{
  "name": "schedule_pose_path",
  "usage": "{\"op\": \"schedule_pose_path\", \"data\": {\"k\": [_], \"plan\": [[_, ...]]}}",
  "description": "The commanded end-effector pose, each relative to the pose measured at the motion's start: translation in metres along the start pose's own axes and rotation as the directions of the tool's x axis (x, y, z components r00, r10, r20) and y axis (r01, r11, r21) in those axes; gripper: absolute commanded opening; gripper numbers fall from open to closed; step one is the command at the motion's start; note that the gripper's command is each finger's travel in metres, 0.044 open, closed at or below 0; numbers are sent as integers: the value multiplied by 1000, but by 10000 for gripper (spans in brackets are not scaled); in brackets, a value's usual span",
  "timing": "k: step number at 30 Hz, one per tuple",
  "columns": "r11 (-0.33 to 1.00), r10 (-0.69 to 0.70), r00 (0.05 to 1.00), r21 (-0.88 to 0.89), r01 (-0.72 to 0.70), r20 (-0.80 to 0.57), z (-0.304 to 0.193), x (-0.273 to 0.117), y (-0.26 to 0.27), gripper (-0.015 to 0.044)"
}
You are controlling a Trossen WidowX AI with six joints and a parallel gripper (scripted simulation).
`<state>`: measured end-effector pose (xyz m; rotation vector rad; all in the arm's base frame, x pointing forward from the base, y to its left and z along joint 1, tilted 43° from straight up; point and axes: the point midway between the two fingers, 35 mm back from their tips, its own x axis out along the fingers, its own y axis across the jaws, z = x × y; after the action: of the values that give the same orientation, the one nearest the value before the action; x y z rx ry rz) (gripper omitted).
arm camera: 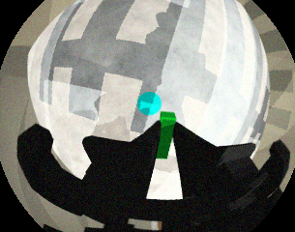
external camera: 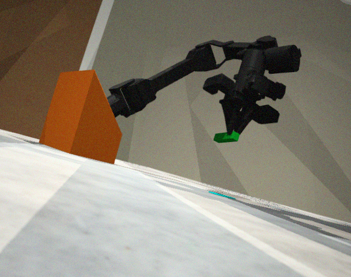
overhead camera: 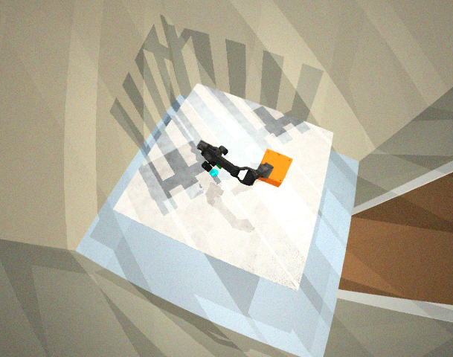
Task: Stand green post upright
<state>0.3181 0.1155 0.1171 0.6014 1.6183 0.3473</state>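
The green post is held near one end between the fingertips of my gripper, which is shut on it. In the exterior view the post hangs in the air, lying roughly level, well above the table. The cyan circle lies flat on the table, below the post. In the wrist view it shows just beyond the post's far end, a little to the left. In the top view the arm hides part of the post and the fingertips.
An orange block stands by the arm's base. The pale table carries broad shadow stripes, some around the circle. The arm reaches from the block across the table, over the area beside the circle.
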Motion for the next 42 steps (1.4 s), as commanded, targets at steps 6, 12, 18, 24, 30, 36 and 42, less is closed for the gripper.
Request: {"op": "schedule_pose_path", "data": {"k": [6, 12, 18, 24, 30, 36, 42], "plan": [[999, -50, 998, -13, 51, 41, 0, 7, -3, 22], [997, -77, 995, -21, 79, 69, 0, 11, -4, 22], [994, -103, 990, -27, 106, 99, 0, 14, -5, 22], [991, -126, 983, -32, 131, 130, 1, 17, -6, 22], [987, -147, 976, -36, 155, 162, 2, 20, -7, 22], [983, -166, 966, -38, 177, 196, 2, 23, -7, 22], [980, -184, 956, -38, 197, 230, 3, 25, -8, 22]]}}
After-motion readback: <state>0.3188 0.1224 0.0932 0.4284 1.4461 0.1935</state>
